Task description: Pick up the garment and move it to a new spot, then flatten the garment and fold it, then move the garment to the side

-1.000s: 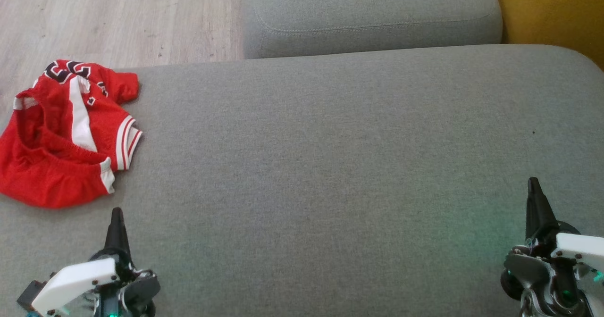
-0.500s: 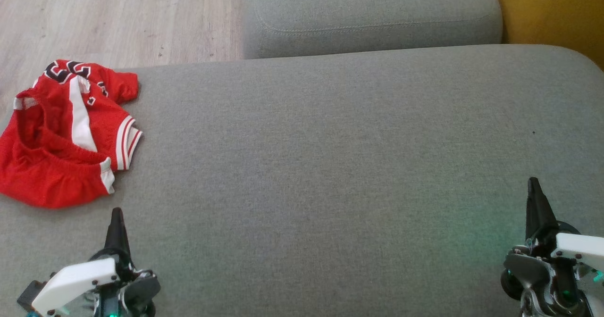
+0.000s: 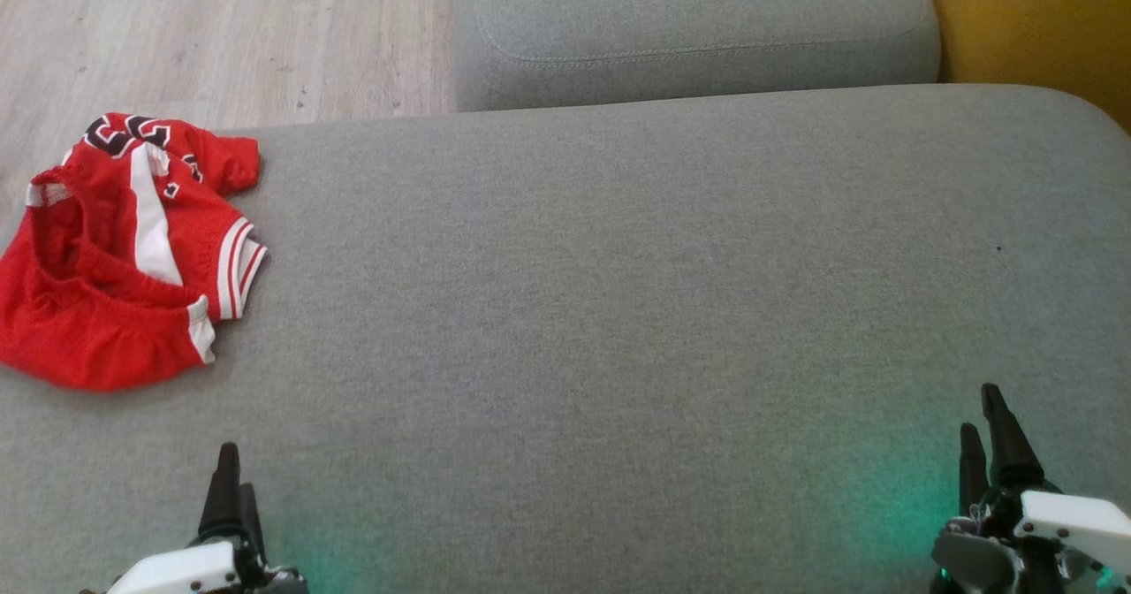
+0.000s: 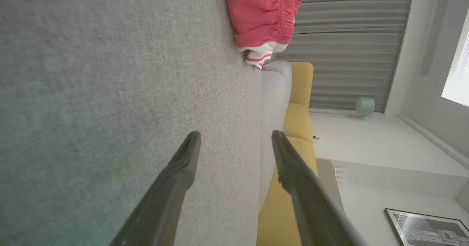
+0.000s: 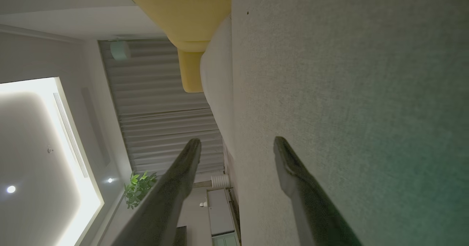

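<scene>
Drawn back, fingers now apart on left gripper (image 3: 235,488) and right gripper (image 3: 981,417), both empty; pinch red shorts (image 3: 97,333) by waistband (image 3: 132,277).

Left hand (image 3: 235,475) and right hand (image 3: 980,410) hover low, fingers spread apart, pointing forward

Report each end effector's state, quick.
Left end effector: open, holding nothing; the red garment lies ahead of it, untouched.
Right end effector: open, holding nothing.
</scene>
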You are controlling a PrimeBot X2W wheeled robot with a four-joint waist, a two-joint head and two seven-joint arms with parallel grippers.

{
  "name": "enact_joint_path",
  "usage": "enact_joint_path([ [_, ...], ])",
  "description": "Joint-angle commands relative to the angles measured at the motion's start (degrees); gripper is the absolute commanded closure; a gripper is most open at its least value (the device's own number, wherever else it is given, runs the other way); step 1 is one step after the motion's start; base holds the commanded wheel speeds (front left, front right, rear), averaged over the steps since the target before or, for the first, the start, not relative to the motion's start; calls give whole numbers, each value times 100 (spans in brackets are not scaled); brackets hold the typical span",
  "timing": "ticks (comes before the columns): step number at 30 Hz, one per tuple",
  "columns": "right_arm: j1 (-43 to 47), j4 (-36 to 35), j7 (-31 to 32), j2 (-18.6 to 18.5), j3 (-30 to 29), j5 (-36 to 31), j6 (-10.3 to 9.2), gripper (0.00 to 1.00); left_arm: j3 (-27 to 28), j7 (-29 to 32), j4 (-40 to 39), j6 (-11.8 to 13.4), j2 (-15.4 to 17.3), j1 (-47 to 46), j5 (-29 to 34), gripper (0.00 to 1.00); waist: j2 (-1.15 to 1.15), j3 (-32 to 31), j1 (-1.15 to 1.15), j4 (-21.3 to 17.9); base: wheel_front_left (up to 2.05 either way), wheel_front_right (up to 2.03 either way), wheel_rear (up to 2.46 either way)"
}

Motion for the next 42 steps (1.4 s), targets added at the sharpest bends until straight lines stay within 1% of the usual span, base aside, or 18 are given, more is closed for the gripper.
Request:
enact_joint_path([
  [1, -222, -222, -59, -18, 53, -51, 3, 0, -45, -41, -242, -3, 21, -234, 35, 0, 0, -3, 0, 0, 0, 0, 0],
  [8, -180, -271, -177, -21, 98, -249, 6, 0, -117, -160, -372, 0, 23, -162, 134, 0, 0, -21, 0, 4, 0, 0, 0],
  [13, -169, -382, -262, -23, 84, -605, 8, 0, -136, -245, -498, 50, 24, -139, 392, 0, 0, -34, 0, 8, 0, 0, 0],
  [20, -127, -616, -380, -26, 146, -1342, 10, 0, -223, -364, -745, 141, 26, -143, 964, 0, 0, -47, 0, 18, 0, 0, 0],
  [25, -80, -711, -465, -28, 243, -1793, 12, 0, -348, -450, -911, 169, 28, -135, 1548, 0, 0, -59, 0, 26, 0, 0, 0],
  [26, -80, -711, -465, -28, 243, -1793, 12, 0, -348, -450, -911, 169, 28, -135, 1548, 0, 0, -59, 0, 26, 0, 0, 0],
  [36, 14, -867, -633, -33, 394, -2647, 16, 0, -633, -619, -1052, 229, 30, -37, 2590, 0, 0, -79, 0, 40, 0, 0, 0],
  [42, 56, -886, -735, -36, 512, -3209, 18, 0, -686, -722, -1059, 349, 32, 29, 3138, 0, 0, -87, 0, 48, 0, 0, 0],
])
